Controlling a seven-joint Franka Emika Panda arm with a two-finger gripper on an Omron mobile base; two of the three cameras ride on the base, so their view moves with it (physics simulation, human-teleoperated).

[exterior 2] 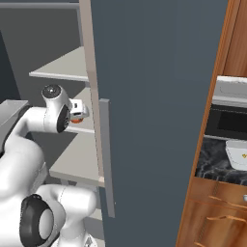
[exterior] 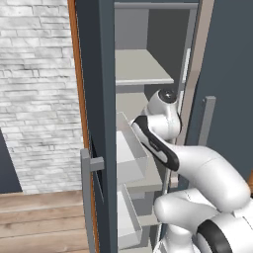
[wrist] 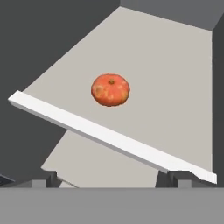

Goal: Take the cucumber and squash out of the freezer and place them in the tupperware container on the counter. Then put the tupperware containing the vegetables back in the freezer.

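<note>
Orange squash point(wrist: 110, 89) mid-shelf, edges clear

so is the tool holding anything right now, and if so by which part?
Nothing is held. In the hand view the tool is open, with its fingertips wide apart, and the squash sits untouched on the freezer shelf ahead of them.

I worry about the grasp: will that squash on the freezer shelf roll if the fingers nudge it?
Probably: the squash looks round and smooth, resting free on a flat shelf. It seems rigid, likely light. The gripper is apart from it, jaws wide.
</note>
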